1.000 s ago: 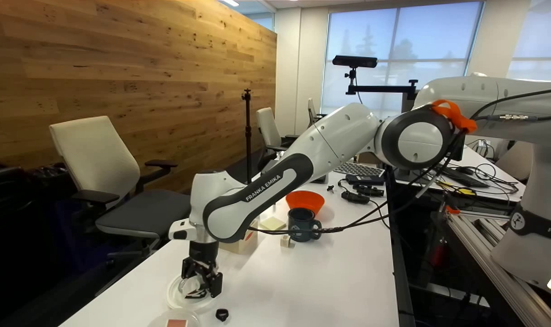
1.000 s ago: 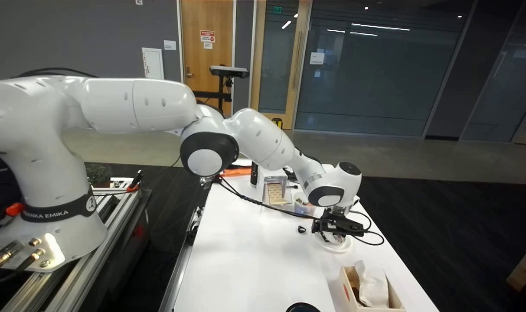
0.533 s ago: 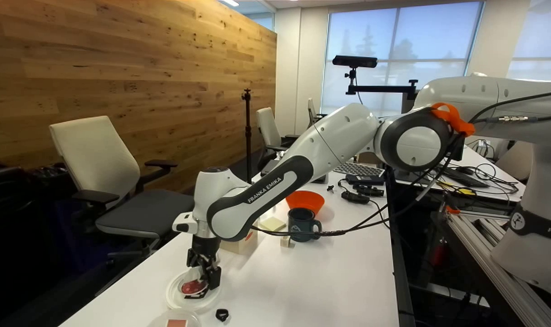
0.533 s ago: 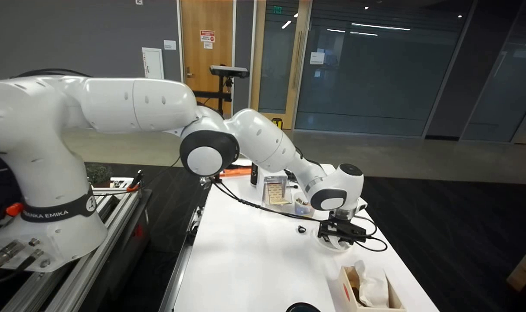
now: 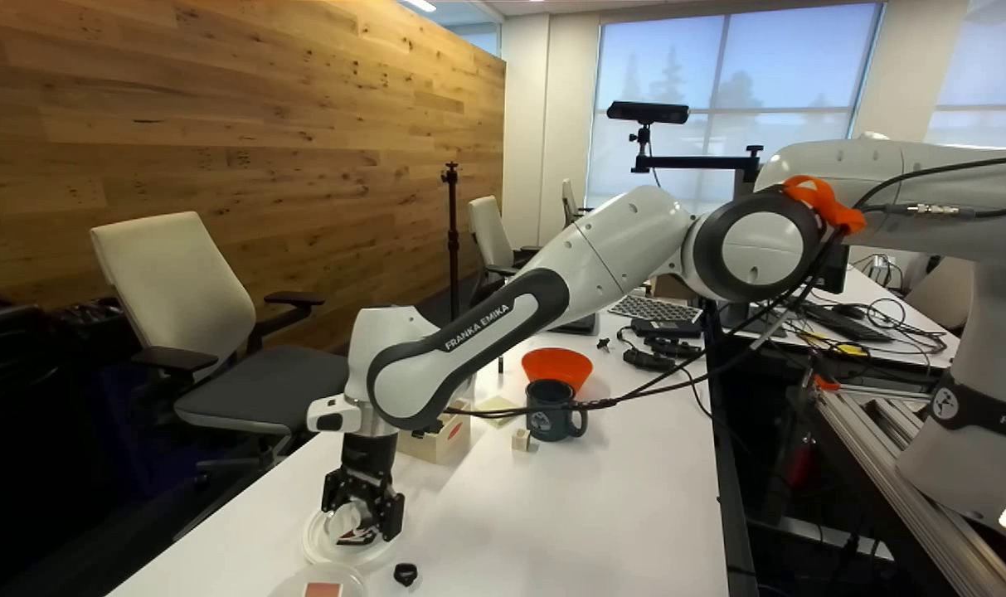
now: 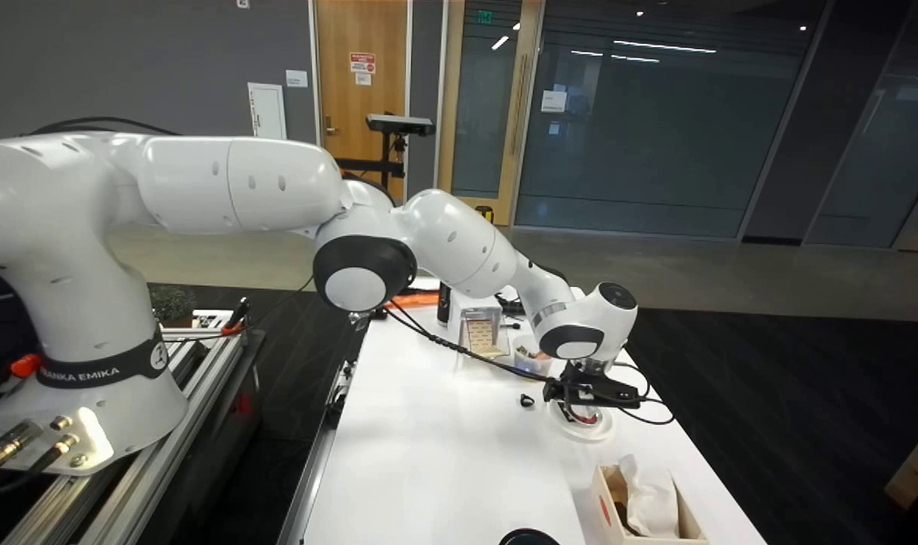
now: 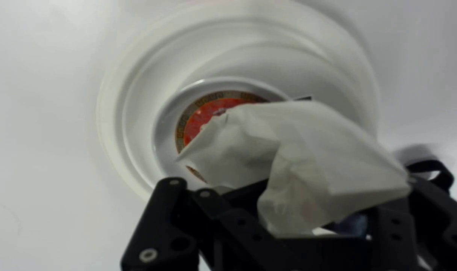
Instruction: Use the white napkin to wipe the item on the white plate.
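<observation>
Clamped on the napkin [image 7: 296, 158] over the red-centred dish [image 7: 200, 116] on the plate [image 7: 110, 124], the gripper [image 5: 368, 514] has barely moved from its earlier spot.

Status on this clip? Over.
Gripper shut on white napkin. Napkin partly hiding red-centred item on white plate; contact unclear. Small black object beside plate, likely no obstacle.

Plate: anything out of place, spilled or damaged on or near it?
Mildly odd: a black loop lies on the table beside the plate, apart from it, with no apparent part in the wipe. Otherwise nothing stands out: no spill or damage shows, though the napkin hides part of the dish in the wrist view.
</observation>
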Action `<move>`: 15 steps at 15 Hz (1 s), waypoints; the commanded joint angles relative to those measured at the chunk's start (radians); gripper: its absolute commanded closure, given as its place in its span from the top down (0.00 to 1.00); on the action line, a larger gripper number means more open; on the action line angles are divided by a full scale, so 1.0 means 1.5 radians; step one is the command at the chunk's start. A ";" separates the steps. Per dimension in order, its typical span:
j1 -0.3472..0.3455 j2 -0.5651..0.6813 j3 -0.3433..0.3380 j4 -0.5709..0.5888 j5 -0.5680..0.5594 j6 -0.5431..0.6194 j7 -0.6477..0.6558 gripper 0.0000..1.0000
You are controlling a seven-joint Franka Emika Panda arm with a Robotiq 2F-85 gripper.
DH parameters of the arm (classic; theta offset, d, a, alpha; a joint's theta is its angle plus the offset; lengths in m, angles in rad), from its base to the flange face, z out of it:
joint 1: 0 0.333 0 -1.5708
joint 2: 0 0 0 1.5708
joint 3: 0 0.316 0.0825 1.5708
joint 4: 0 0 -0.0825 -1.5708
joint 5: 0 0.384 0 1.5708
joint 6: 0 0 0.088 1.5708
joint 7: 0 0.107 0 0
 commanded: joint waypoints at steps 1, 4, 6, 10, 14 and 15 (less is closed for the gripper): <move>0.000 0.000 -0.020 0.010 0.028 -0.024 0.002 0.00; 0.031 -0.001 -0.092 0.011 -0.006 -0.013 0.076 0.00; 0.045 -0.001 -0.120 0.006 -0.021 -0.014 0.096 0.00; 0.056 -0.001 -0.104 0.010 -0.016 -0.027 0.064 0.00; 0.039 -0.002 -0.016 0.012 0.026 -0.033 -0.036 0.00; 0.038 -0.002 -0.005 0.010 0.033 -0.037 -0.050 0.00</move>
